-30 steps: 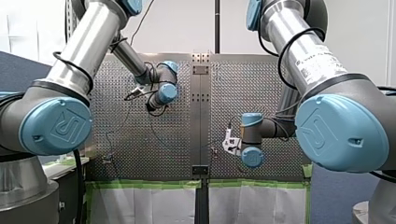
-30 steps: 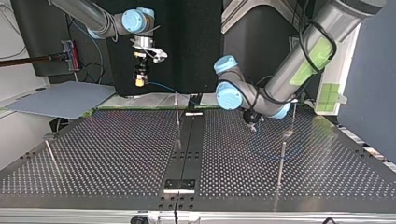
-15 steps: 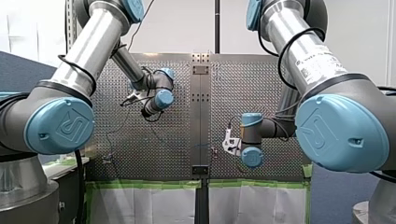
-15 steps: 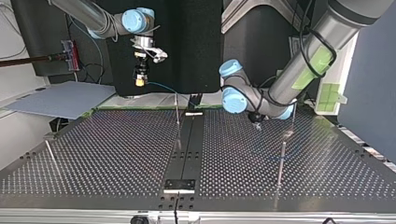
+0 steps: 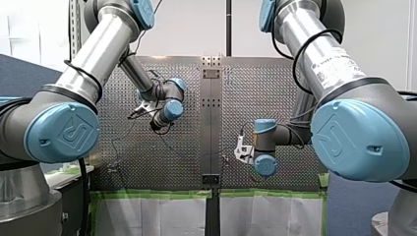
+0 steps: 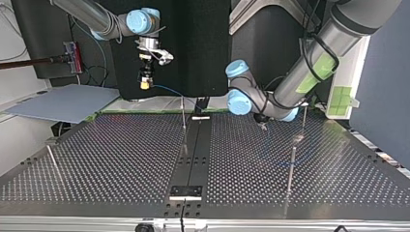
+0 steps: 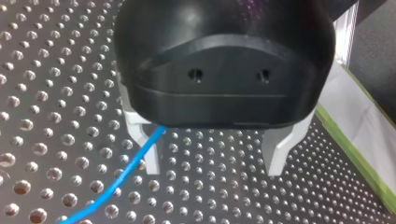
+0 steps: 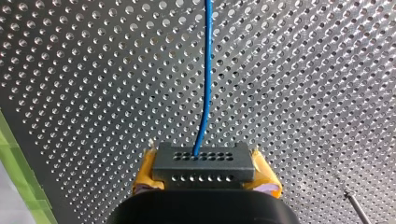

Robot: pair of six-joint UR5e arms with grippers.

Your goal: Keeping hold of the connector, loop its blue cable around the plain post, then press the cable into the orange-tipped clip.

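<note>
Table: the perforated metal table [image 6: 111, 159] fills the lower half of the top view.
Right arm: your right gripper [image 8: 205, 168] hangs high over the table's far edge. Its yellow pads [image 8: 144, 177] are clamped on the dark grey, hole-dotted connector block [image 8: 204, 161].
Left arm: your left gripper [image 7: 212, 156], black with pale fingers [image 7: 279, 153], sits low over the table at the top view's right. The fingers stand wide apart and grasp nothing.
Cable: the thin blue cable [image 8: 207, 70] leaves the connector block. Further along, it runs loose right beside one finger of the left gripper.
Posts: a slim metal post [image 6: 291, 164] stands near the left gripper, and a second post [image 6: 183, 116] stands by the centre strip. You can make out no orange tip, so you cannot tell post from clip.
Stage: in my judgement, the loop is not yet made.
Risk: with the fingers apart, the cable can slip clear of them, and you would then sweep past the post with nothing caught. Pulling hard against the raised connector block could tug it askew in the pads.
</note>
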